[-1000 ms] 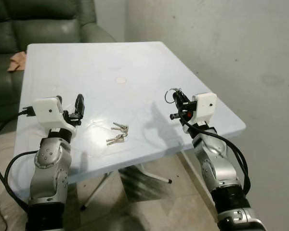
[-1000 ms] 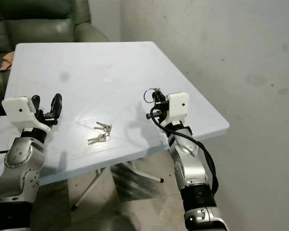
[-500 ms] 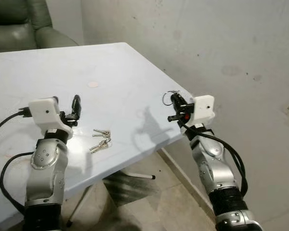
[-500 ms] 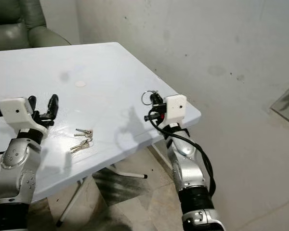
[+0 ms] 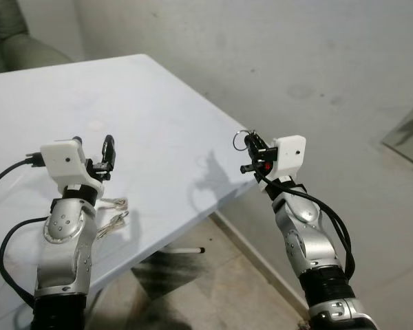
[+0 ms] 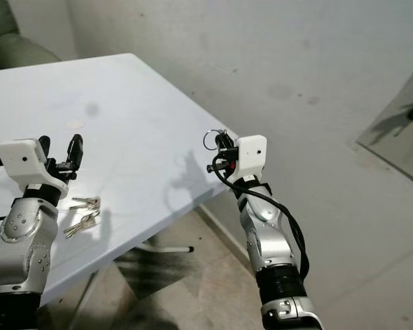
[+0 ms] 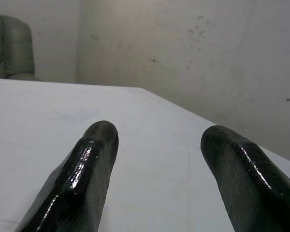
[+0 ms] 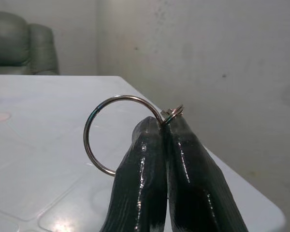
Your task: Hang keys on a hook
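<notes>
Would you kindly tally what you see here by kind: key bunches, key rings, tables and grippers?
Loose key bunches: 2
Key ring: 1
Table: 1
Grippers, left gripper and right gripper: 2
Total: 6

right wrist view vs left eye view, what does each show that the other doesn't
The right wrist view alone shows a close-up of the right hand pressed shut on a key ring. The left eye view alone shows the left hand open above the table, and loose keys lying beside that arm. Both share the ring, the white table and the grey wall.
</notes>
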Controlling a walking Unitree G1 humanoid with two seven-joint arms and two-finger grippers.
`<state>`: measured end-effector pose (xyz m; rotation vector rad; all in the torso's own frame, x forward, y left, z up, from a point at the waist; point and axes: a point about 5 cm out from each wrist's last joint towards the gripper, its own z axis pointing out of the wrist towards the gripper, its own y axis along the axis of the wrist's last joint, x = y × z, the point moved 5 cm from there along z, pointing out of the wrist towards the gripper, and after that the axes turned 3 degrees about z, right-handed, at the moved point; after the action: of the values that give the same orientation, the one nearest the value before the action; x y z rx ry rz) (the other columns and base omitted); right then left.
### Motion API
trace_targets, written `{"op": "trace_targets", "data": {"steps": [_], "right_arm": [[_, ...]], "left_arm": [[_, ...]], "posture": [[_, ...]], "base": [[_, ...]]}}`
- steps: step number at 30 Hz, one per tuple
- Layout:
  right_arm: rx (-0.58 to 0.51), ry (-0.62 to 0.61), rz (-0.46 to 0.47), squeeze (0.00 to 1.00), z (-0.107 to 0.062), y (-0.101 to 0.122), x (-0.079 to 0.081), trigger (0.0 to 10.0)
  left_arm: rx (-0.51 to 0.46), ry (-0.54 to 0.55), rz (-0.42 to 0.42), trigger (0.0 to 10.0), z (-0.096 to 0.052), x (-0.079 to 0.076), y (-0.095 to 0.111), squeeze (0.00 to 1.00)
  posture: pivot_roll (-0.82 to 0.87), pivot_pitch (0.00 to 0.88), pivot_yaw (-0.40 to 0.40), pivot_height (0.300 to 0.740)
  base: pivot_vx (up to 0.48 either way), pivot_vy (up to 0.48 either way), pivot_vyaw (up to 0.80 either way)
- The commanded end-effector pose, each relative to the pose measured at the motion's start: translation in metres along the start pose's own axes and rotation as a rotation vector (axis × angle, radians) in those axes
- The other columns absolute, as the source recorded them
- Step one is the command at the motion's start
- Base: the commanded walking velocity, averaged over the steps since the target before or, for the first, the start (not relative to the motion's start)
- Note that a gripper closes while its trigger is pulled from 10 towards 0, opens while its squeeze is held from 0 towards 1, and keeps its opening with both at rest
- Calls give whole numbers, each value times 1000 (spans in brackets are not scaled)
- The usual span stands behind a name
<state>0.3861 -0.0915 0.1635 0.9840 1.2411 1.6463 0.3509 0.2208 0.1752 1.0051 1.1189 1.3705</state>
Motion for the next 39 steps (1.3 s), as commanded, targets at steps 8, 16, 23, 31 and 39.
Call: {"op": "trace_targets", "data": {"steps": [8, 16, 23, 31, 39], "right_arm": [[-19, -28, -11, 0, 1, 6, -8, 10000], [-22, -35, -13, 0, 1, 7, -10, 10000], [-23, -35, -16, 0, 2, 8, -10, 10000], [-25, -36, -17, 0, 3, 9, -10, 10000], [-26, -35, -17, 0, 3, 8, -9, 10000]], "left_arm": [[-23, -17, 16, 10000, 3, -8, 7, 0], [-23, -12, 25, 10000, 4, -10, 7, 0], [-21, -17, 22, 10000, 5, -10, 7, 0], [-12, -36, 0, 10000, 5, -14, 6, 0], [6, -44, -15, 10000, 7, -16, 4, 0]], "posture": [[-23, 0, -74, 724], [-24, 0, -74, 724], [-23, 0, -76, 724], [-24, 0, -75, 724], [-25, 0, -74, 724]], "base": [[0, 0, -744], [0, 0, -745], [0, 0, -744], [0, 0, -745], [0, 0, -744]]}}
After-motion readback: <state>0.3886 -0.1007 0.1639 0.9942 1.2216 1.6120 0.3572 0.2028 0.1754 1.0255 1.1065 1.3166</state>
